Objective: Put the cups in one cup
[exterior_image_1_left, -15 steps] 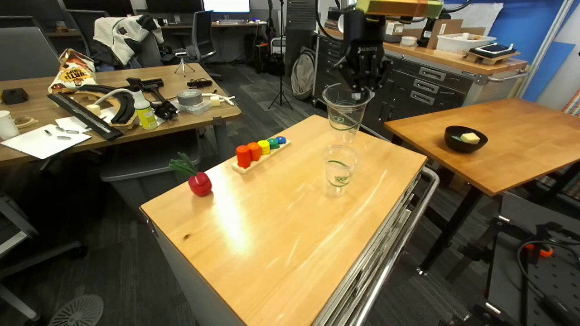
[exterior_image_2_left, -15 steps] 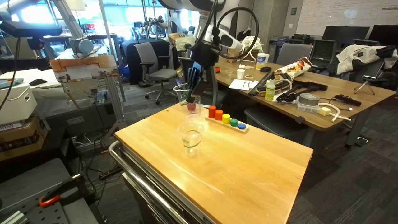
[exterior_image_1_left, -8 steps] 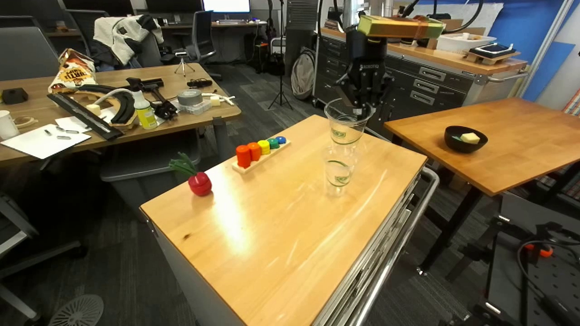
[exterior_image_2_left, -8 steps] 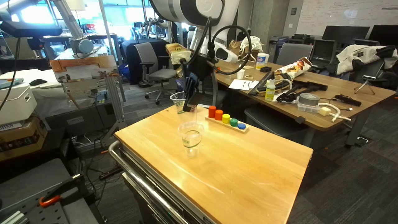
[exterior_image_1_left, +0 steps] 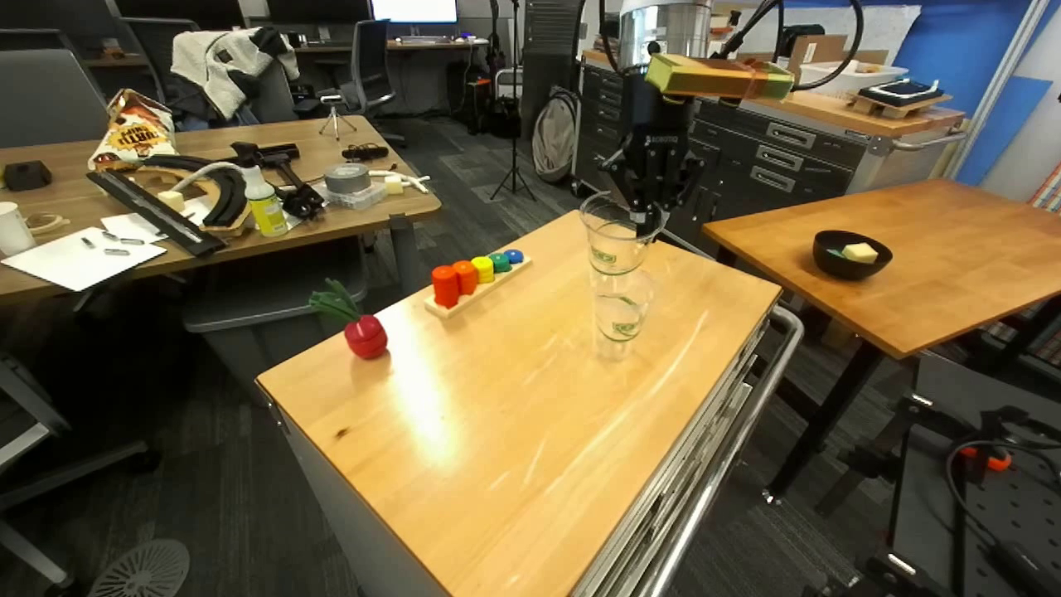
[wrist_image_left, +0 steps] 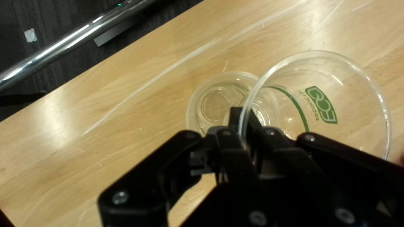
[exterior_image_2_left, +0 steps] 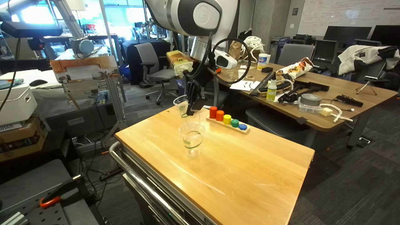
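Note:
My gripper (exterior_image_1_left: 643, 219) is shut on the rim of a clear cup with a green print (exterior_image_1_left: 612, 253), held upright in the air. In the wrist view the rim of the held cup (wrist_image_left: 331, 91) runs between the fingertips (wrist_image_left: 243, 118). A second clear cup (exterior_image_1_left: 620, 319) stands upright on the wooden top. In the wrist view the standing cup (wrist_image_left: 206, 97) lies left of the held cup and partly overlaps it. An exterior view shows the held cup (exterior_image_2_left: 183, 109) behind and above the standing cup (exterior_image_2_left: 191, 142). I cannot make out a third cup separately.
A wooden rack of colourful blocks (exterior_image_1_left: 477, 286) and a red apple-like toy with green leaves (exterior_image_1_left: 365, 336) stand along one side of the wooden top (exterior_image_1_left: 514, 414). A metal rail (exterior_image_1_left: 729, 464) runs along the opposite edge. A dark bowl (exterior_image_1_left: 850, 255) sits on a separate table.
The gripper has lowered the held cup towards the standing cup's height. In the last half second it also shifted sideways a little. The standing cup has not moved.

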